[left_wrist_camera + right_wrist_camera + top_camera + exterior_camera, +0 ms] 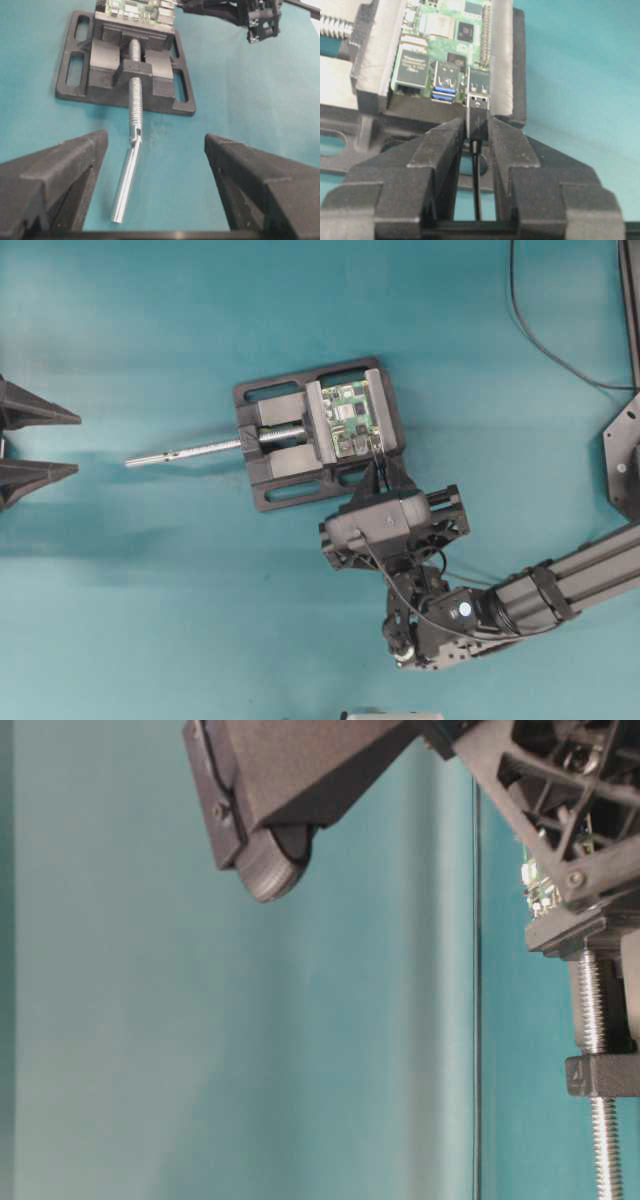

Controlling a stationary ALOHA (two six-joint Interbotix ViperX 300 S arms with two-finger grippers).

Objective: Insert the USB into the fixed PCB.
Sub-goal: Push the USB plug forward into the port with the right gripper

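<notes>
**USB at the PCB port**

At far left, left pincer (20, 445) parked above the teal tabletop (150, 590), fingers wide apart, holding nothing. At centre, black vise (275, 455) with steel screw rod (185, 452) pointing left, clamping the green PCB (352, 418). Just right and below, right pincer (476, 137) clamped on the USB (478, 117), silvery tip touching a port at the board's edge.

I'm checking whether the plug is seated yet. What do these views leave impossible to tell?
- Overhead: the right gripper partly covers the USB at the fixed PCB's port edge.
- Right wrist: USB tip meets a port, depth unclear.
- Table-level: board mostly hidden behind a gripper.
- Left wrist: board cut off at top edge.
</notes>
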